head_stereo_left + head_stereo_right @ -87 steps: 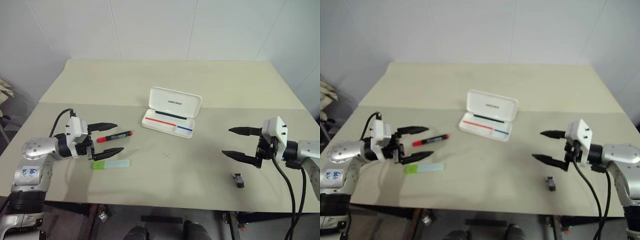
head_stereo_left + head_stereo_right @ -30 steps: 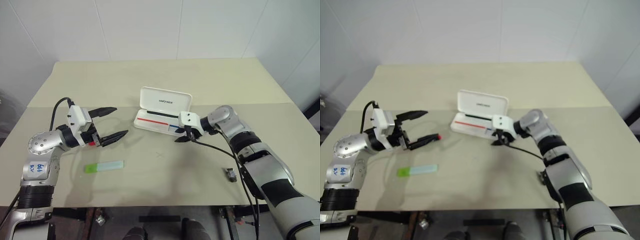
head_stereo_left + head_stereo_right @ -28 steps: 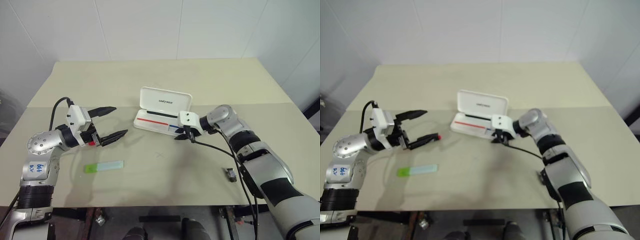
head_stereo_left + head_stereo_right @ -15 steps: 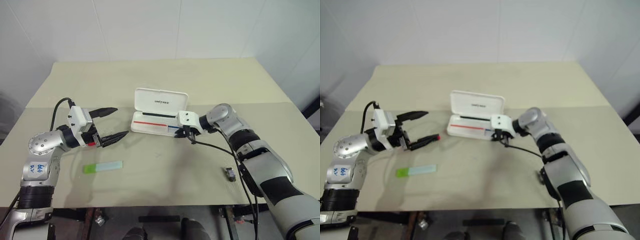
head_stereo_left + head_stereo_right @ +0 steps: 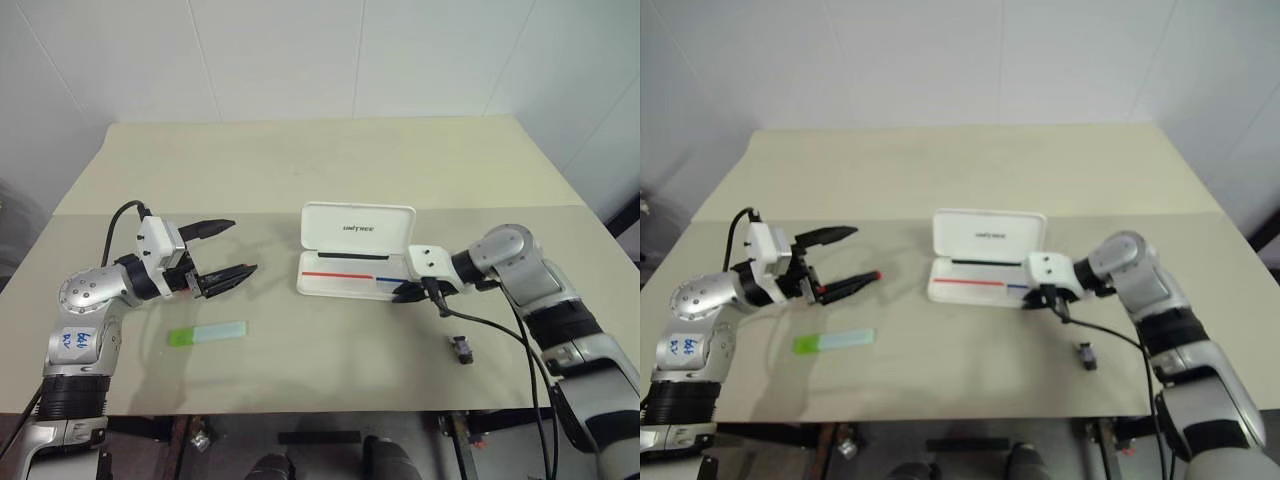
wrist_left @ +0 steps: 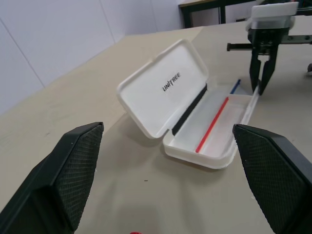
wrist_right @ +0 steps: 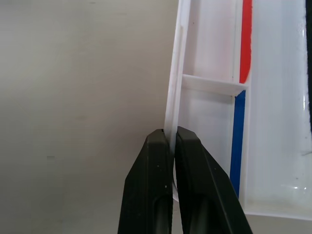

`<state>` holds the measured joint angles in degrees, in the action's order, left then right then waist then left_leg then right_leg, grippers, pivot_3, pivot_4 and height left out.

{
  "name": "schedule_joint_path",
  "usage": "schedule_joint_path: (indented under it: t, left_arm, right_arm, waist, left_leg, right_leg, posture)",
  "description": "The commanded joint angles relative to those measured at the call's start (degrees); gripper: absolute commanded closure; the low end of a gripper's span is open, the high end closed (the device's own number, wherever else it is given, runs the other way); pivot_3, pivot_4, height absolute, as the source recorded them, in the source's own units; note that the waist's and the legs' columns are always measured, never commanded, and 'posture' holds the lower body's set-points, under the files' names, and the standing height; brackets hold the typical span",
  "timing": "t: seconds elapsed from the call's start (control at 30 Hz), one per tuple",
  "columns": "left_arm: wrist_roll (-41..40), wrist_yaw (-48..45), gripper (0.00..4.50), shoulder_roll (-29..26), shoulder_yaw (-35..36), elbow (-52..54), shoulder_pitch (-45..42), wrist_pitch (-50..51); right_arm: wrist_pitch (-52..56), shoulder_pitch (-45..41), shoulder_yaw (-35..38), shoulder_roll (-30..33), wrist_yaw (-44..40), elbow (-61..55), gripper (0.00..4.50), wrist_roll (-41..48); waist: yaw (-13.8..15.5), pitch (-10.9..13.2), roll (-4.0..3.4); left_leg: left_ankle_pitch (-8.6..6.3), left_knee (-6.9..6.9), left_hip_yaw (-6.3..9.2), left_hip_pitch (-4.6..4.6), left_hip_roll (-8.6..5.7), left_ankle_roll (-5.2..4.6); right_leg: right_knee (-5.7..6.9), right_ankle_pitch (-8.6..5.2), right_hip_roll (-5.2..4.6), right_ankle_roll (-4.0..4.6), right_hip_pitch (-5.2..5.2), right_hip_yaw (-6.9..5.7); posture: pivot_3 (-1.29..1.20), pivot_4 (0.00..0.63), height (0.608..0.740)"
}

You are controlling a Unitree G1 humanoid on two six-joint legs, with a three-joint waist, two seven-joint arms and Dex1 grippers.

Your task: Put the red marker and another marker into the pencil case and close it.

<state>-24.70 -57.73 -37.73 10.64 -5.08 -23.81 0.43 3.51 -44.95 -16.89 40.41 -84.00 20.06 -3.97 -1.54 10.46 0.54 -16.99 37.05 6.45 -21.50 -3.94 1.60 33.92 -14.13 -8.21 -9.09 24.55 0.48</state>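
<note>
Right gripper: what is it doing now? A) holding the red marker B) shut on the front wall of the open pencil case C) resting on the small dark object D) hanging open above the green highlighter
B: the right gripper is pinched shut on the thin front wall of the open pencil case, near its blue stripe.

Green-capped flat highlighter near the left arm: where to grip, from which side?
Probably mid-barrel on the pale translucent body, coming from above with the fingers across its narrow width. The flat green-capped highlighter lies flat on the beige table, with bare table on both long sides. The open left gripper hovers just behind it.
</note>
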Motion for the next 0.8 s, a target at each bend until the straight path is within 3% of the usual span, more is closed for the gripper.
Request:
schedule_joint_path:
  t: [0.03, 0.27, 0.57, 0.7, 0.8]
  left_arm:
    - [-0.4, 0.1, 0.00, 0.4, 0.6, 1.2, 0.4, -0.9]
    - [-0.3, -0.2, 0.00, 0.8, 0.4, 1.0, 0.3, -0.6]
    - [-0.5, -0.8, 0.00, 0.7, 0.0, 1.1, 0.1, -0.3]
    - [-0.8, -1.3, 0.00, 0.8, -0.2, 1.6, 0.5, 0.2]
    - [-0.8, -1.4, 0.00, 0.8, -0.1, 2.0, 0.8, 0.3]
  right_arm:
    - [4.0, 3.5, 2.5, 2.6, 0.4, -9.5, 4.46, 2.6]
    - [7.8, 9.3, 2.1, 5.0, 2.7, -16.3, 4.46, 3.4]
    - [4.9, 8.3, 1.4, 5.5, 3.6, -11.3, 4.46, 2.4]
    - [4.4, 8.2, 1.2, 4.6, 3.5, -12.6, 3.33, 3.4]
    - [4.2, 8.7, 1.5, 4.7, 2.4, -14.5, 2.17, 4.9]
  waist:
    - [0.1, 0.0, 0.00]
    - [0.1, 0.0, 0.01]
    - [0.2, 0.0, 0.02]
    - [0.2, 0.0, 0.03]
    - [0.2, 0.0, 0.03]
  left_leg:
    - [0.00, 0.02, 0.00, 0.00, 0.00, 0.00]
    - [0.00, 0.07, 0.00, 0.01, 0.00, 0.00]
    - [0.00, 0.14, -0.01, 0.04, -0.01, -0.01]
    - [0.01, 0.14, 0.00, 0.06, 0.00, -0.01]
    - [0.01, 0.11, 0.01, 0.06, 0.00, 0.00]
  right_leg:
    - [-0.02, 0.00, 0.00, 0.00, -0.01, 0.00]
    - [-0.04, 0.00, 0.00, 0.00, -0.02, 0.02]
    - [-0.05, 0.03, 0.00, 0.03, -0.10, 0.01]
    - [-0.04, 0.08, 0.00, 0.06, -0.11, 0.01]
    - [-0.05, 0.07, 0.00, 0.06, -0.11, 0.01]
  posture:
    - [0.00, 0.150, 0.740]
    - [0.00, 0.150, 0.740]
    - [0.00, 0.150, 0.740]
    - [0.00, 0.150, 0.740]
    - [0.00, 0.150, 0.740]
